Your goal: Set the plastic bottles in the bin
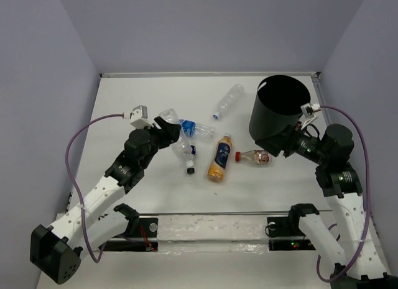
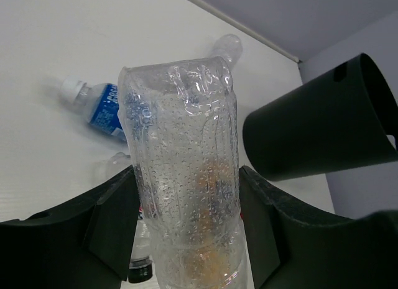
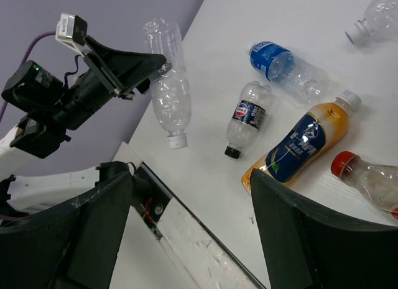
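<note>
Bottle of clear, crumpled plastic (image 2: pixel 180 146) is pinched at its middle by the left end effector (image 2: pixel 186 220), lifted above the white desk (image 1: pixel 155 90). Tall black cylindrical bin (image 1: pixel 273 115) stands at the right, with the right end effector (image 3: pixel 196 239), fingers spread and empty, just beside its near wall.

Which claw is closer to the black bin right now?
Right. The right claw is open and close beside the bin's near side. The left claw is far off to the bin's left, holding a clear bottle.
</note>
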{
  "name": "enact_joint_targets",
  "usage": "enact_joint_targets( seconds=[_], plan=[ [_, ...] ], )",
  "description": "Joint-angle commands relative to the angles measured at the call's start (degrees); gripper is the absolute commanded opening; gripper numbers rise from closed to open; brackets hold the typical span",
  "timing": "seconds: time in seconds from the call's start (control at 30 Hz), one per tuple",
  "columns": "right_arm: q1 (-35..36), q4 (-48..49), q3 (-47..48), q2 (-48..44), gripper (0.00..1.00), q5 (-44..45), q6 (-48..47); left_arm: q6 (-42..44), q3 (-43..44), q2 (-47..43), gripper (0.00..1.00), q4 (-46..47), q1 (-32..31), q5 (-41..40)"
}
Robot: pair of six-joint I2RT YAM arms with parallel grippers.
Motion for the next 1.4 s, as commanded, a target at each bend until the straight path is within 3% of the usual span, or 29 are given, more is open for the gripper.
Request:
enact_joint_targets(
  seconds=[0.0,0.23,0.33,0.67,0.87,1.1,1.37],
  plan=[
    [5.78,8.49,0.73,2.19,0.82,2.55,2.65,1.23,3.71,-0.92,0.63,6.12,-3.2,4.73],
    [23.81,11.23,3.27,9.75,0.84,16.88,1.25,5.26,6.08,0.31,0.63,10.8,-10.24,6.94],
    [25.67,11.76,6.52,12.4,0.85,19.17,0.72,8.86,7.22,0.92,0.63,10.54,-11.47,8.78],
    [25.68,12.11,11.45,14.68,0.91,24.0,1.24,15.64,6.35,2.42,0.63,10.09,-15.68,15.9],
    [25.68,10.18,11.81,13.98,0.96,29.8,1.42,18.8,4.33,2.42,0.63,11.06,-19.98,14.94],
    [25.68,2.1,15.05,15.39,0.97,30.25,-0.86,24.78,5.55,5.75,0.63,13.34,-27.54,11.87],
    [25.68,-4.06,19.1,14.51,0.98,28.76,-2.27,28.03,4.86,5.68,0.63,15.19,-29.66,11.51]
  ],
)
